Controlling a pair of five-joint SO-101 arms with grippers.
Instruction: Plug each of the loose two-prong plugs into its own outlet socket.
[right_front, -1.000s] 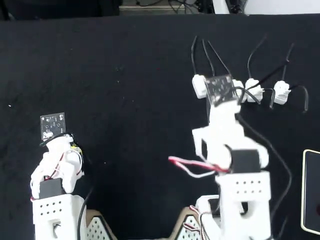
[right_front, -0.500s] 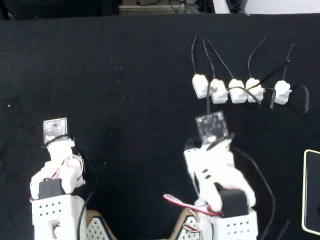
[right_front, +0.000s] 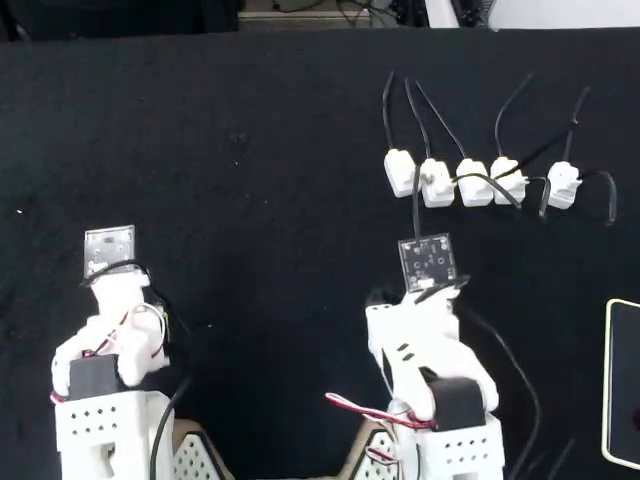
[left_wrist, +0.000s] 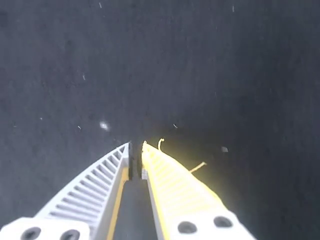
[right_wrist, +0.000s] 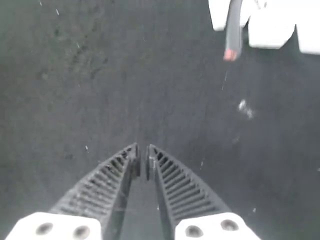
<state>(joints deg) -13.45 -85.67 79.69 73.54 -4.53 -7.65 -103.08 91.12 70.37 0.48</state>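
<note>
The left end effector (left_wrist: 136, 150) is clenched on nothing, its white finger and yellow finger pressed tip to tip over the black table (left_wrist: 225, 60). The right end effector (right_wrist: 141, 150) is clenched and empty too, its two ribbed fingers meeting at a point. The right wrist view shows, close up, the smooth boxy white plug pieces (right_wrist: 272, 25) and a black cord (right_wrist: 232, 30) with a red tip lying by them. The left wrist view shows soft dark cloth with pale specks. The high view shows the whole row: five white plug pieces side by side on the far right part of the table, each with a thin cord curling away. I cannot tell plug from socket there. The row lies ahead of the right arm (right_front: 430, 350), apart from it, and well apart from the left arm (right_front: 110, 340). A flat dark thing (right_front: 625, 380) with a pale rim sits at the table's right edge.
</note>
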